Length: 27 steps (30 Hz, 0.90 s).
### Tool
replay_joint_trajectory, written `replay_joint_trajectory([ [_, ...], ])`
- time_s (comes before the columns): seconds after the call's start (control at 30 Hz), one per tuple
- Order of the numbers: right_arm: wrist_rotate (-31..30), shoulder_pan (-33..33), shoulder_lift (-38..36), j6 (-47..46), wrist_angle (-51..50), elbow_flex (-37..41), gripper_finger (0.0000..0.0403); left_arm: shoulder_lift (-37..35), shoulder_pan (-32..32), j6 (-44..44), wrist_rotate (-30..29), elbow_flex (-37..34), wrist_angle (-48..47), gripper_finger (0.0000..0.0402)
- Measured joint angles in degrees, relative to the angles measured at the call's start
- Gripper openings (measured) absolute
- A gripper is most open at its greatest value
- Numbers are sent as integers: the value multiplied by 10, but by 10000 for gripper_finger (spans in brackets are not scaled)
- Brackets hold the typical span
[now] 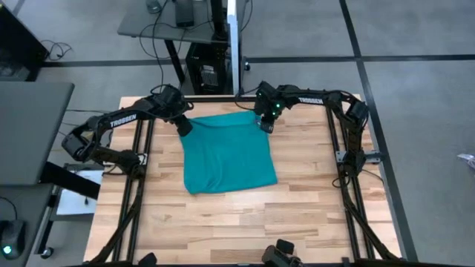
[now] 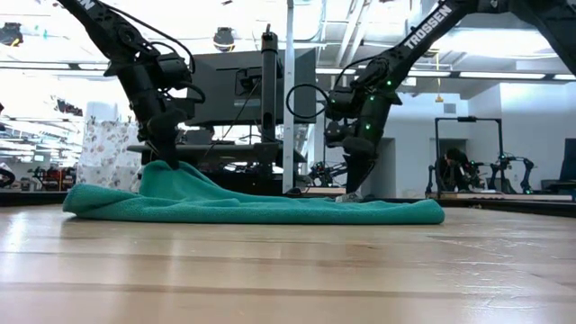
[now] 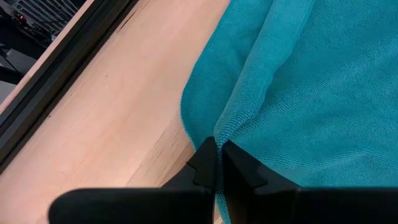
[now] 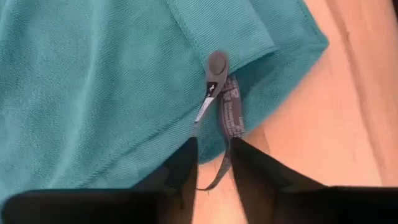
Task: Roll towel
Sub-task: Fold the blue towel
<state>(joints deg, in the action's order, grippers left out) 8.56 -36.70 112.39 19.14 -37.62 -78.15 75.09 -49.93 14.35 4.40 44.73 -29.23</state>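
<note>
The teal towel (image 1: 226, 152) lies spread on the wooden table, with folds along its far edge. My left gripper (image 1: 182, 126) is at the towel's far left corner, shut on it (image 3: 217, 146). In the low view that corner stands raised in a peak (image 2: 171, 171). My right gripper (image 1: 266, 124) is at the towel's far right corner, its fingers a little apart (image 4: 214, 158). They stand on either side of the towel's grey label (image 4: 229, 118), just above the table. The corner there lies flat (image 2: 360, 200). My left gripper pinches a ridge of the towel at its far left corner (image 3: 225, 124) between its two fingers, coming from above and pointing down. The cloth is gathered into a fold at the fingertips and lifted a little. The rest of the towel lies on the table.
Black frame rails run along the table's left (image 1: 141, 170) and right (image 1: 343, 170) sides. Bare wood lies near the front edge (image 1: 237, 222). A desk with a monitor and cables stands beyond the far edge (image 2: 243, 90).
</note>
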Motion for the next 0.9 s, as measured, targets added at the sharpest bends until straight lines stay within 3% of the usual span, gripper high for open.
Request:
replay_joint_trajectory([
  [0.2, 0, -2, 0, 20, -12, 0, 211, 0, 0, 0, 1, 0, 0, 0],
  [0.33, 5, 6, 0, 33, -24, 0, 241, 0, 0, 0, 8, 0, 0, 0],
  [0.9, 4, 20, -6, 52, -22, 14, 189, 0, 0, 1, 12, 0, 1, 0],
])
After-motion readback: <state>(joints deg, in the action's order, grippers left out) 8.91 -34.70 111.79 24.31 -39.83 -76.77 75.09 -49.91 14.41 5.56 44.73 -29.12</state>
